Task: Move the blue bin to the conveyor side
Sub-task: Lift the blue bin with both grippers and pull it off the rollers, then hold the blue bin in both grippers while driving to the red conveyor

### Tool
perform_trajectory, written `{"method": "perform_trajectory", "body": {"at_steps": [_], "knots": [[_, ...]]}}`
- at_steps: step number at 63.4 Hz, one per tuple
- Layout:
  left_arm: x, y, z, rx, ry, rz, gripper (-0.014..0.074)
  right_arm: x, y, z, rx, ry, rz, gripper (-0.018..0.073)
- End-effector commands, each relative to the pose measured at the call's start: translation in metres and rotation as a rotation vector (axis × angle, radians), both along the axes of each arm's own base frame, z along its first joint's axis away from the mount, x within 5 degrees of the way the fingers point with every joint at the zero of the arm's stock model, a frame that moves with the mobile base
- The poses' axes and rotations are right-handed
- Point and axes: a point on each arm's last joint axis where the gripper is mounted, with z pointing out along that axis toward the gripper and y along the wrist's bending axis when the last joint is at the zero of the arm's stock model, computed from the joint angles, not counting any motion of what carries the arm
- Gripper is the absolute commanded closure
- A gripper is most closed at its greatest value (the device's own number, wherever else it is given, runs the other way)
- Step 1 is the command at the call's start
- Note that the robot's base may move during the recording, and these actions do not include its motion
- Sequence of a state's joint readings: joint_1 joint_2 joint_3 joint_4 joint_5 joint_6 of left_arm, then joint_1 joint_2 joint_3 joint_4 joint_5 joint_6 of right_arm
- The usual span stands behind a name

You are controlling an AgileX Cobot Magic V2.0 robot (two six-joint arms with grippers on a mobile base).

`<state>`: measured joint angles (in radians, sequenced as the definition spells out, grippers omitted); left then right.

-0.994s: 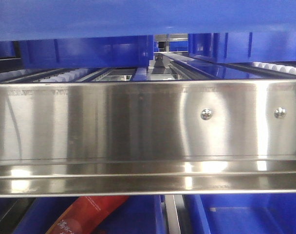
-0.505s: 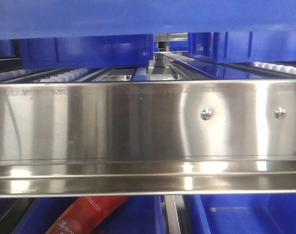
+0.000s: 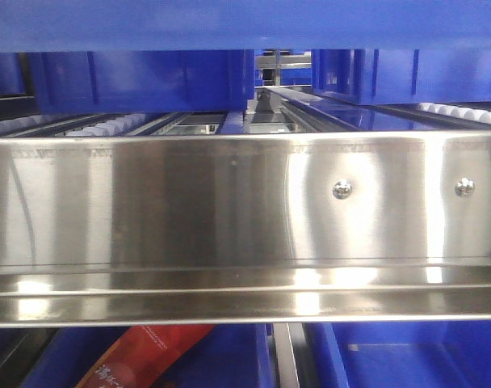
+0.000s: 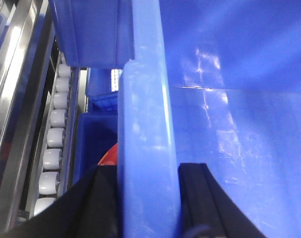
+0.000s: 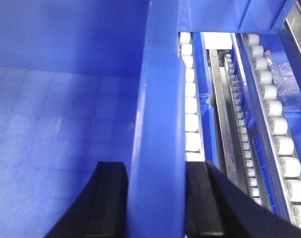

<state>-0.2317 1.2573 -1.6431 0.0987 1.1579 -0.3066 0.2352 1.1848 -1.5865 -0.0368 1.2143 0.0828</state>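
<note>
**A:** Where is the blue bin (image 3: 229,24) sitting relative to the steel rack (image 3: 229,210)?

**B:** It is hanging just above the rack's front. Its side rims are running back along the white rollers (image 4: 51,144).

**A:** And the grippers?

**B:** The left gripper (image 4: 148,196) is clamping the bin's left rim and the right gripper (image 5: 158,196) is clamping its right rim. The bin is lying between them, so neither arm is nearer.

**A:** And the conveyor?

**B:** Its white rollers are showing in every view. I am judging that both arms will be drawing the bin off the rack together
</note>
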Motion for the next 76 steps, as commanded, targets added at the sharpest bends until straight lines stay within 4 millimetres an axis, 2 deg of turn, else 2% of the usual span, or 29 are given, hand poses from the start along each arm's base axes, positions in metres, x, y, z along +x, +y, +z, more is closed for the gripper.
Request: {"method": "perform_trajectory", "body": {"at_steps": [1,76], "knots": [[-0.0066,-0.0053,0.0188,-0.06,-0.144,-0.044,0.0616,-0.0034,0.0025,0.015,0.039,-0.128,0.027,0.064],[-0.0066,-0.0053,0.0188,-0.06,-0.144,-0.044,0.0616,-0.0034,0.0025,0.015,0.039,-0.128,0.027,0.064]]}}
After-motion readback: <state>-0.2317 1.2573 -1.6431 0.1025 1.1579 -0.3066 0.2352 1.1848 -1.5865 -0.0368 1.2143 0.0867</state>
